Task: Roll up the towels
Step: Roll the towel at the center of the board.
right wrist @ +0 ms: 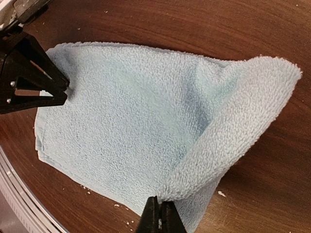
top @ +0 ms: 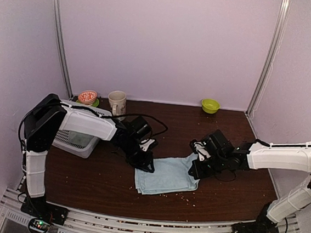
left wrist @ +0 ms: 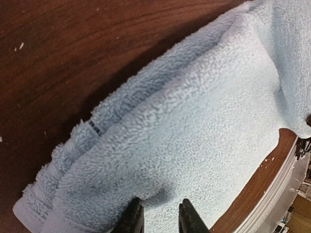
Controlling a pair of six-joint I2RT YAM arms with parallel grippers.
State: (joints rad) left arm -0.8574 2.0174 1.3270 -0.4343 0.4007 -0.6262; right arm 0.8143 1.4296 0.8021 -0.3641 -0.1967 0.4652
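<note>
From above, the towel [top: 163,175] lies on the table [top: 94,182] between the left end effector [top: 146,165] and the right end effector [top: 196,170]. Left wrist: its fingers, still slightly apart, are closing at the towel. Right wrist: fingers [right wrist: 151,219] pressed together pinch the towel's lifted, folded-over edge.
</note>
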